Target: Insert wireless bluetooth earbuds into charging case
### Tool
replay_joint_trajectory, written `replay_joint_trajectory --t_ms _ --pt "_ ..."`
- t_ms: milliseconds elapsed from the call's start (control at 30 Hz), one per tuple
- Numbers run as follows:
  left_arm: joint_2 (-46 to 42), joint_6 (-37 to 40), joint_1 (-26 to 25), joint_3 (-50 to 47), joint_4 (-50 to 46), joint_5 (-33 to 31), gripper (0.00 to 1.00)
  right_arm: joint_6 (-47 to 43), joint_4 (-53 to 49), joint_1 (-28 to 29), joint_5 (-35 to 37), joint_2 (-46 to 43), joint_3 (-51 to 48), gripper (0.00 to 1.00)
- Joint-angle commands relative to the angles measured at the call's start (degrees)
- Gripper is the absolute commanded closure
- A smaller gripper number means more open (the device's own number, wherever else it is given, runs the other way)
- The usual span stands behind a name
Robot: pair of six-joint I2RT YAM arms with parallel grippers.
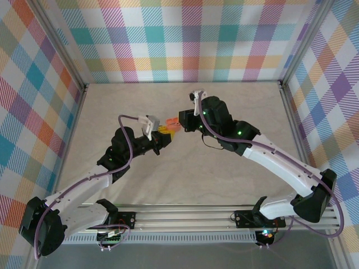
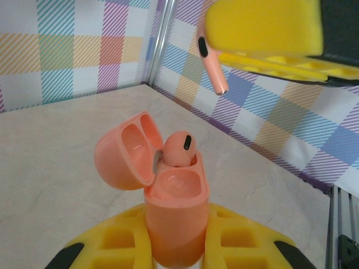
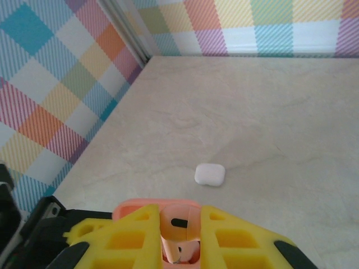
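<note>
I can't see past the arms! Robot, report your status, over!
Left gripper shut on pink case, lid open, first earbud seated. Right gripper shut on second earbud above it, not in yet. White case lies apart, nothing between.

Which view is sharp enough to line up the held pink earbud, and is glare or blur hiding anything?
Left wrist: even light, no glare, open pink case and held earbud both sharp. Right wrist: the earbud sits close to the lens and looks soft. Top external: evenly lit, but both are tiny.
</note>
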Motion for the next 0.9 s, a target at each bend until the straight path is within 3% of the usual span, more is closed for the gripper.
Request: replay_joint_trajectory --t_ms 0,867 --pt "-0.03 -0.7 -0.69 2.04 3.42 -0.59 1.0 -2.39 5.75 0.8 -2.75 0.19 -0.2 0.81" --pt "-1.61 -3.93 -0.69 0.93 6.14 -5.12 1.0 -1.95 9.72 3.55 -2.54 5.51 -1.39 0.81"
